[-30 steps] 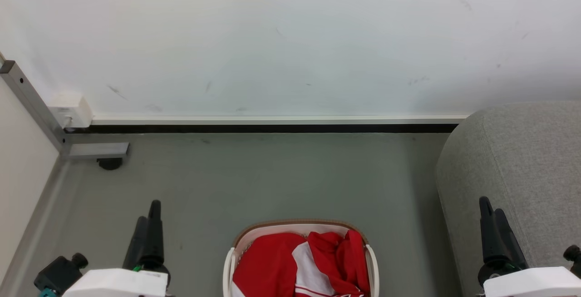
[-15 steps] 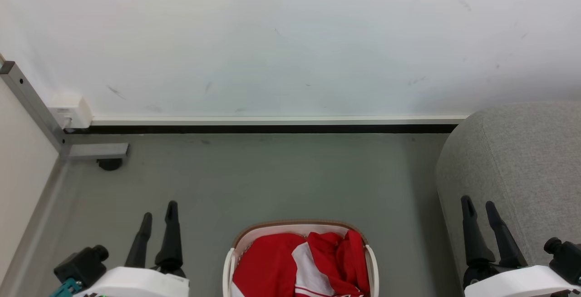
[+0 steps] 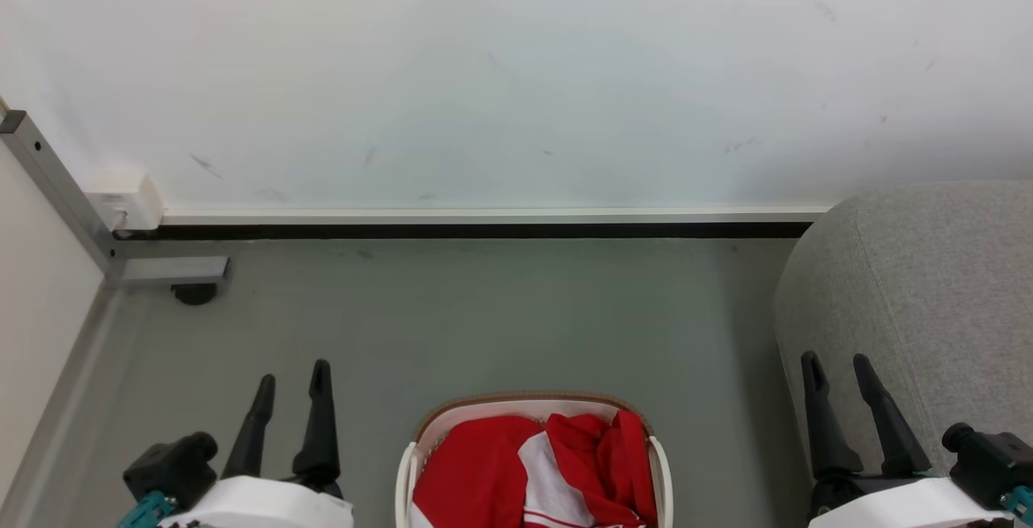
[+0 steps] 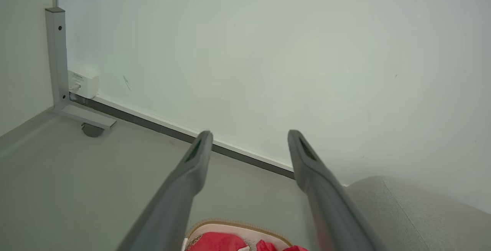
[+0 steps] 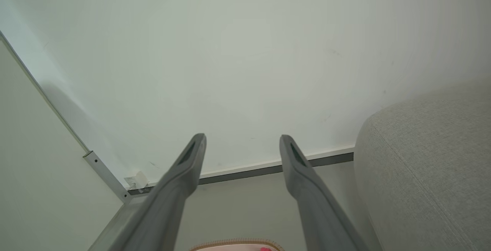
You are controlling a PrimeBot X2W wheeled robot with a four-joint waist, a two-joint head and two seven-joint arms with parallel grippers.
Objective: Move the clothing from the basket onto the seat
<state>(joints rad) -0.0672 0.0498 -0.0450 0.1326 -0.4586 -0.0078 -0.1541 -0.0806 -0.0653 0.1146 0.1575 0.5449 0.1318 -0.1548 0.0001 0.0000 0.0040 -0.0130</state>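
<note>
Beyond the basket (image 3: 524,400), grey floor (image 3: 484,310) meets a white wall (image 3: 484,68).

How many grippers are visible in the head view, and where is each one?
2. The left gripper is at the lower left, left of the basket, open. The right gripper is at the lower right, next to the seat, open.

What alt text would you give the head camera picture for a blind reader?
A white basket of red-and-white clothing sits on a grey floor at bottom centre, between the robot's left gripper and right gripper, both open and empty. A grey sofa stands at the right; a white wall runs behind.
</note>
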